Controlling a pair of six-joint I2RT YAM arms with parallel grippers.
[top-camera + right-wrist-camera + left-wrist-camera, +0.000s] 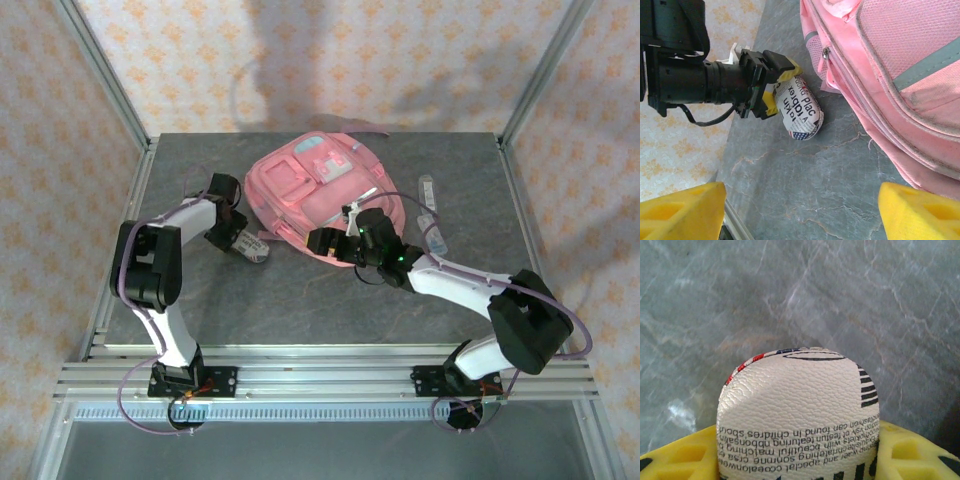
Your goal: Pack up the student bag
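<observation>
Pink student bag [320, 190] borders bare tabletop [300, 300]; left tool [780, 87] clamps a printed pouch [802, 107] just beside it, right tool [800, 212] spread wide.

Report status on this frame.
Left gripper shut on printed white pouch beside student bag. Right gripper open, empty, near bag's edge. Bag zips look closed.

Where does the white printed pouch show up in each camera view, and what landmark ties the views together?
Top external: white printed pouch left of centre, by the student bag's near-left edge, in the left gripper.
Left wrist: pouch at bottom centre, between yellow jaws.
Right wrist: pouch upper middle, left of the bag.
Shared landmark: the grey marbled table under it.
</observation>
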